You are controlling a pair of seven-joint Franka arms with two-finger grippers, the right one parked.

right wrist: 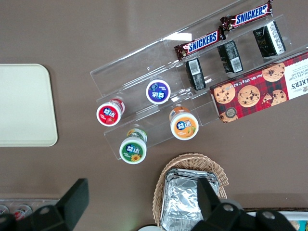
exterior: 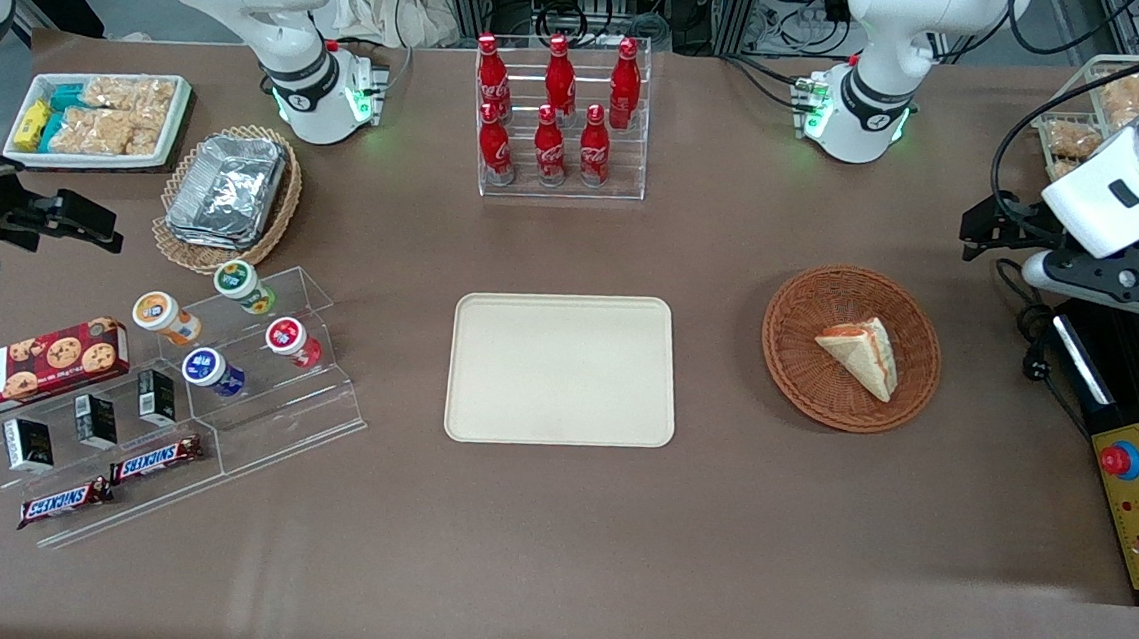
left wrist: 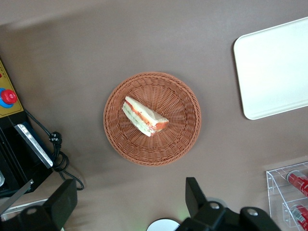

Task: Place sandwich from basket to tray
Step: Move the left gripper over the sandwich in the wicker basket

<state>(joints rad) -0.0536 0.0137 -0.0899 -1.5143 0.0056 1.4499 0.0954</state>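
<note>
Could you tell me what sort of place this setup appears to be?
Probably a robotics lab staged as a snack counter: cola bottles on an acrylic rack, a sandwich in a basket, an emergency-stop box. The open gripper hovers above the basket, the tray bare.

Your brown table point(exterior: 553, 559) carries cream tray point(exterior: 562, 369) at centre, reddish basket point(exterior: 806, 376) toward working arm's end — gripper point(left wrist: 130, 202) above it, fingers spread wide; bottle rack point(exterior: 563, 119) farther from the front camera; snack stand point(exterior: 253, 398) toward parked arm's end.
</note>
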